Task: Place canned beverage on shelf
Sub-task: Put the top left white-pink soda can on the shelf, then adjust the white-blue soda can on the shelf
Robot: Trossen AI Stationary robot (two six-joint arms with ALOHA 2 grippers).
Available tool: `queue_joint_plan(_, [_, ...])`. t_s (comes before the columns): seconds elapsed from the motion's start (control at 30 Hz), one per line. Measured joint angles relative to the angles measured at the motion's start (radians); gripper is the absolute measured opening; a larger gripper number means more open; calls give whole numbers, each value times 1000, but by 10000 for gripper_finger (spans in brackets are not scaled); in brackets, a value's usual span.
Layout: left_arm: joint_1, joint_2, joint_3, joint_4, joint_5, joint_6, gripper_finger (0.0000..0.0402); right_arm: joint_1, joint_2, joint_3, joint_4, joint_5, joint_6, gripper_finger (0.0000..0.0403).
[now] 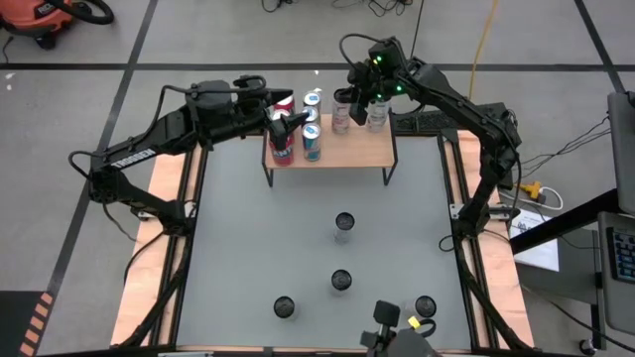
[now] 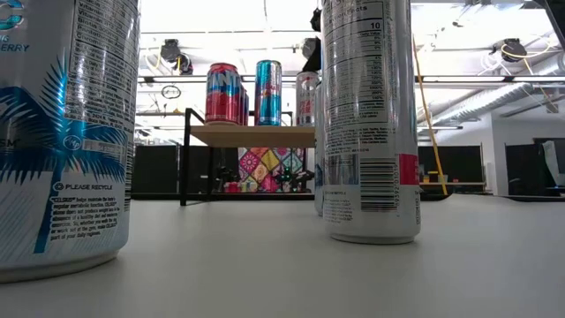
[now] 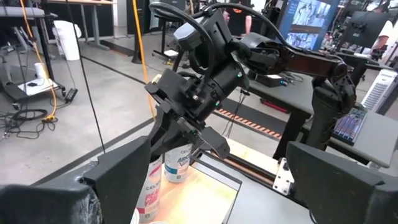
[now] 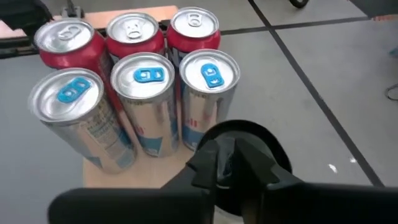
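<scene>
The shelf (image 1: 347, 151) stands at the table's far edge, a wooden top on black legs. Several cans stand upright on it: red and silver-blue ones (image 4: 149, 81) in a tight block on its left part, and two pale ones (image 3: 177, 165) further right. My right gripper (image 4: 233, 171) hangs shut over those pale cans (image 1: 377, 117), with a dark round can top (image 4: 239, 134) just behind its fingertips. My left gripper (image 1: 288, 124) hovers open above the shelf's left end, with nothing between its fingers. My right gripper comes at the dark can top (image 4: 249, 137) slanting down from the table's right, fingers shut. The fingers themselves hide the spot, so I cannot tell whether they touch the can. The can stands upright on the shelf.
Several more cans stand apart on the grey table: one at mid-table (image 1: 344, 223), one nearer (image 1: 340, 281), two by the near edge (image 1: 285, 307) (image 1: 425, 305). Two of them loom close in the low view (image 2: 369, 124) (image 2: 62, 132). The shelf's front right corner (image 1: 387, 149) is bare wood.
</scene>
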Motion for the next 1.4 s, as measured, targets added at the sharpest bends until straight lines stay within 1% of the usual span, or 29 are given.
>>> queue_joint_plan(0.23, [0,0,0,-8,0,0,374,-8,0,0,-4,41,-7,11])
queue_joint_plan(0.43, [0,0,0,-41,-2,-2,374,-21,0,0,-7,36,-16,11])
queue_joint_plan(0.67, [0,0,0,-44,-2,-2,374,-22,0,0,-10,32,-36,11])
queue_joint_plan(0.87, [0,0,0,-43,-2,-2,374,-24,0,0,-10,31,-88,11])
queue_joint_plan(1.03, [0,-4,0,-43,-2,-2,374,-24,-12,3,-14,33,-61,11])
queue_joint_plan(1.13, [0,-11,0,-43,-2,-17,374,-24,-25,44,-19,32,-12,11])
queue_joint_plan(1.23, [0,-20,0,-40,-2,-21,374,-24,-44,106,-65,31,23,11])
queue_joint_plan(1.33, [0,-29,0,-45,-15,-21,374,-26,-50,174,-157,40,37,11])
queue_joint_plan(1.4, [0,-34,0,-47,-21,-21,374,-38,-50,214,-243,67,48,11])
